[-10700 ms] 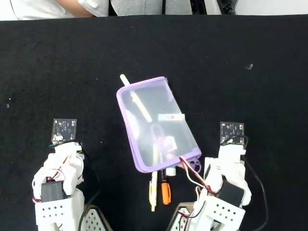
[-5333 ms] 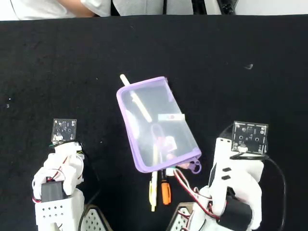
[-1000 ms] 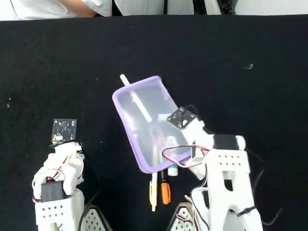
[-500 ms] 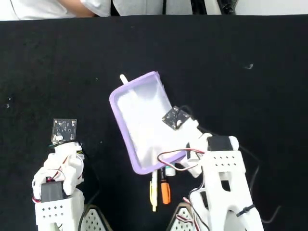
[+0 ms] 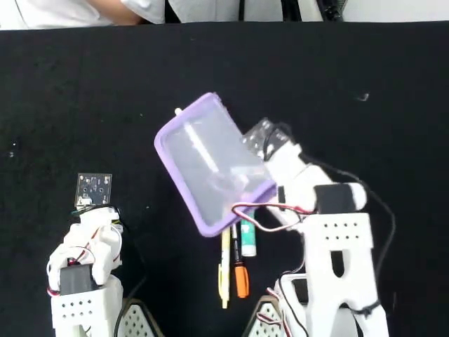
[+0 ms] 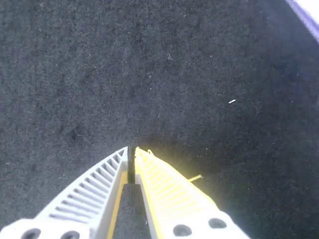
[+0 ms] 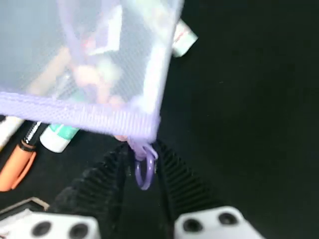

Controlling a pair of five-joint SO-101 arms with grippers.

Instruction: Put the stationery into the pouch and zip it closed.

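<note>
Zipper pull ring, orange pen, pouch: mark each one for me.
zipper pull ring (image 7: 143, 187), right wrist view, on the ring's lower curve.
orange pen (image 5: 241, 280), high view, on its orange end.
pouch (image 5: 203, 161), high view, on the middle of the clear panel.

The pouch (image 5: 207, 165) lies tilted at the middle of the tabletop (image 5: 365, 70). Pens (image 5: 240, 277) poke out at its near edge. The right tool (image 7: 141, 164) clasps its near right corner; the left tool (image 6: 130, 152) sits near left, well apart.
</note>
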